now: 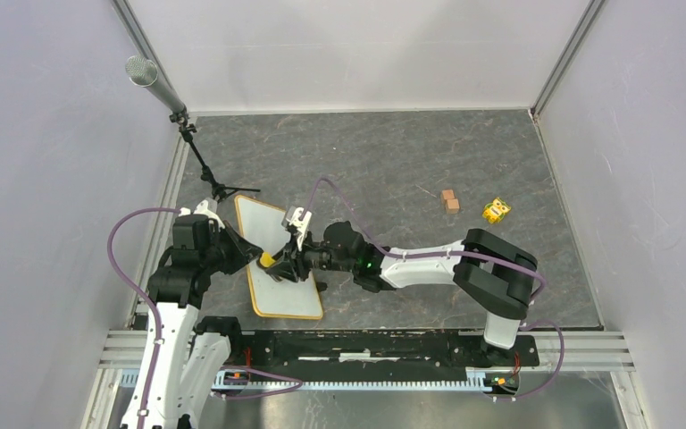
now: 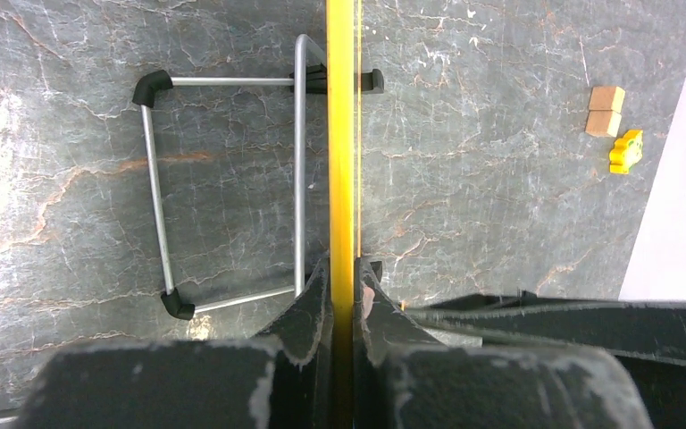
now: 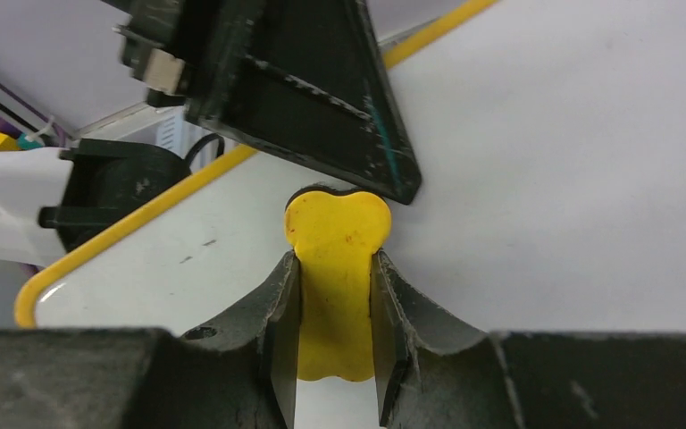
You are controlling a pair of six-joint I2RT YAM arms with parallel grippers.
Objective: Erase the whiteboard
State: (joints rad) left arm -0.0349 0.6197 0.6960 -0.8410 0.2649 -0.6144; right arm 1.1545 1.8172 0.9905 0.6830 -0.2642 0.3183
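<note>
Grey marbled tabletop (image 1: pixel 429 152): left gripper (image 2: pixel 342 279) clamps the whiteboard (image 1: pixel 286 299) frame; right gripper (image 3: pixel 335 261) pinches a yellow eraser (image 3: pixel 338 223) against its nearly blank face, with faint specks left to wipe.

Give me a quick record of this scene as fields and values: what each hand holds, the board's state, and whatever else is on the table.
Left hand: shut on the yellow frame edge of the whiteboard
Right hand: shut on a yellow eraser, tip against the board face
Board surface: mostly white, a few faint specks near the eraser
Wire stand: on the side away from the eraser
Elsewhere: two wooden blocks, yellow toy, microphone
</note>
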